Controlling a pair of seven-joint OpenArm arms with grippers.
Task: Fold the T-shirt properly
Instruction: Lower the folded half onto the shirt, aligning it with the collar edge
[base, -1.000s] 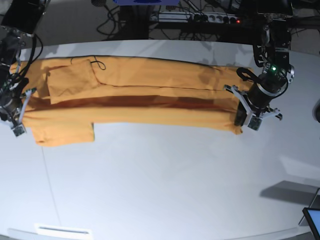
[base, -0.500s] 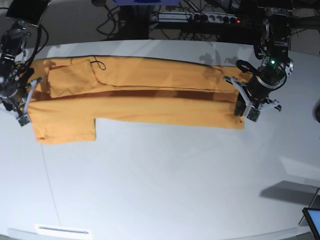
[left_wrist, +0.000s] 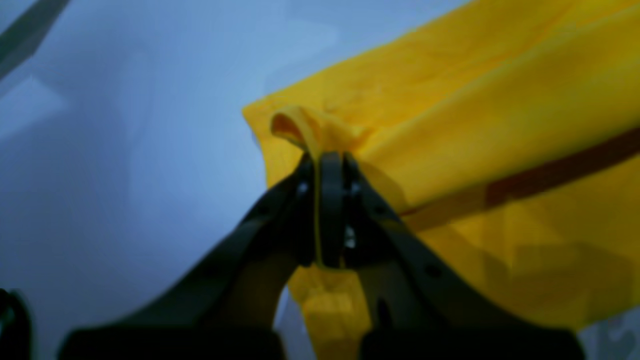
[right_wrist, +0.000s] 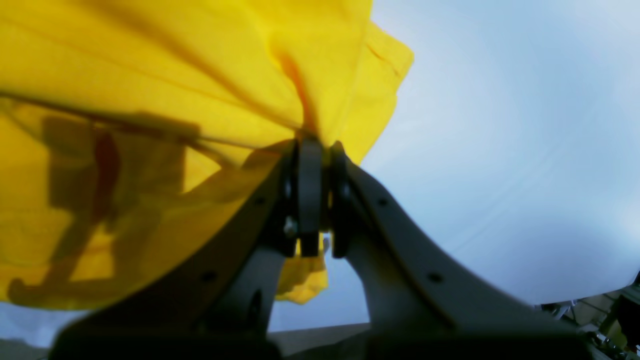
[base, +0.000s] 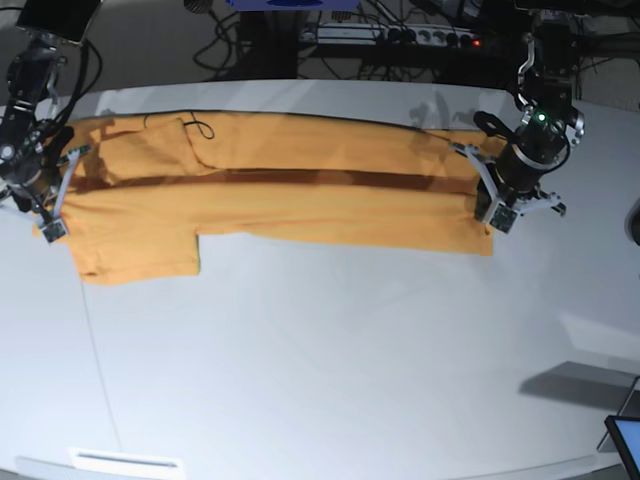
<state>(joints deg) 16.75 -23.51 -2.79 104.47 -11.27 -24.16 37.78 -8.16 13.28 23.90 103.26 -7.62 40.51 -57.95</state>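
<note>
The orange-yellow T-shirt (base: 280, 200) lies stretched lengthwise across the far half of the white table (base: 330, 370), with a dark fold line running along it and one sleeve hanging toward me at the left. My left gripper (base: 490, 215) is shut on the shirt's right end; in the left wrist view the gripper (left_wrist: 325, 165) pinches a looped bit of the T-shirt (left_wrist: 475, 100). At the shirt's left end, my right gripper (base: 50, 222) is shut on the cloth; the right wrist view shows the gripper (right_wrist: 312, 147) clamping the bunched T-shirt (right_wrist: 150, 65).
A power strip and cables (base: 400, 35) lie behind the table's far edge. A dark screen corner (base: 625, 440) shows at the lower right, and a white strip (base: 125, 462) sits at the front left edge.
Both grippers have moved toward the far side with the shirt's ends in them. The near layer has slid back over the far layer.
</note>
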